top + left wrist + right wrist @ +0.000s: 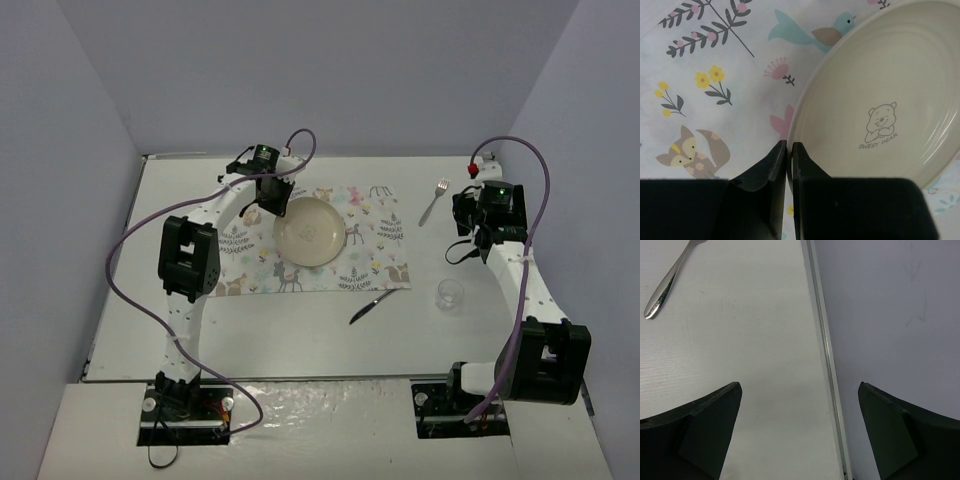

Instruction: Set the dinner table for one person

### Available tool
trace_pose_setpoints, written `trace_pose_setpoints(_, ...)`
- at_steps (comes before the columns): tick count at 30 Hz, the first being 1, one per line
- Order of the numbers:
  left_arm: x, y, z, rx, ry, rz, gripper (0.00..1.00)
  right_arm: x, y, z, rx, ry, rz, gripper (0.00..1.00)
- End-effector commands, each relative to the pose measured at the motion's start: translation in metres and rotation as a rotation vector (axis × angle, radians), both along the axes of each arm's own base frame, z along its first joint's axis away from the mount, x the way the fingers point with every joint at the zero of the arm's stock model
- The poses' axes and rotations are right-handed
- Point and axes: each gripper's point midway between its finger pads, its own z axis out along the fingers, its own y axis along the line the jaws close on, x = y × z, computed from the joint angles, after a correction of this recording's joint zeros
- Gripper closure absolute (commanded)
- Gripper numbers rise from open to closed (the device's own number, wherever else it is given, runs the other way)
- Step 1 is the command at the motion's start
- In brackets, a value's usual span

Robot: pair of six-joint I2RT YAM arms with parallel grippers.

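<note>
Between the clenched jaws of the left gripper (pixel 789 145) sits the rim of the plate (pixel 880 90), which spreads rightward; the right gripper (pixel 799 385) gapes empty, the fork (pixel 667 282) ahead-left.

Plain pale grey-lilac walls close in three sides: a back wall (pixel 330 70), a left wall (pixel 50 200) and a right wall (pixel 600 150). The white table (pixel 300 340) fills the space between them, with a thin metal strip (pixel 824 350) edging it along the right wall. The light is soft and even.
</note>
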Motion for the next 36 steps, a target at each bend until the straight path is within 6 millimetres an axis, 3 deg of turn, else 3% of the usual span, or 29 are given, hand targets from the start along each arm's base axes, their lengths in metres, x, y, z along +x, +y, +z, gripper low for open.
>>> trace_pose_setpoints(1,0.012,-0.003,0.002,-0.012,-0.04,0.011,1.0,0.012,-0.002,0.011,0.001,-0.061,-0.007,0.0)
trace_pose_setpoints(17,0.009,0.007,-0.031,0.031,-0.008,0.029,1.0,0.01,-0.001,0.006,0.008,-0.049,-0.002,0.0)
trace_pose_setpoints(19,0.011,0.009,-0.031,0.035,-0.015,0.034,0.9,0.01,-0.002,0.011,0.002,-0.06,-0.007,0.0)
trace_pose_setpoints(20,0.012,0.009,-0.031,0.036,-0.016,0.037,0.77,0.009,-0.003,0.014,-0.003,-0.066,-0.009,0.0)
trace_pose_setpoints(21,0.013,0.009,-0.029,0.033,-0.018,0.038,0.58,0.008,-0.003,0.018,-0.009,-0.073,-0.012,0.0)
trace_pose_setpoints(23,0.014,0.009,-0.022,0.023,-0.027,0.036,0.43,0.007,-0.005,0.027,-0.014,-0.094,-0.021,0.0)
trace_pose_setpoints(28,0.022,0.016,0.03,0.011,-0.134,0.073,0.28,-0.001,0.004,0.056,-0.006,-0.125,0.036,0.0)
trace_pose_setpoints(30,0.021,0.02,0.062,0.005,-0.205,0.069,0.27,-0.007,0.02,0.054,0.034,-0.044,0.13,0.0)
trace_pose_setpoints(32,0.017,0.028,0.074,0.018,-0.226,0.079,0.25,-0.012,0.025,0.051,0.054,0.022,0.16,0.0)
trace_pose_setpoints(34,0.007,0.041,0.092,0.041,-0.25,0.082,0.25,-0.03,0.026,0.03,0.052,0.184,0.184,0.0)
trace_pose_setpoints(36,0.0,0.049,0.094,0.058,-0.248,0.082,0.25,-0.039,0.024,0.023,0.037,0.248,0.188,0.0)
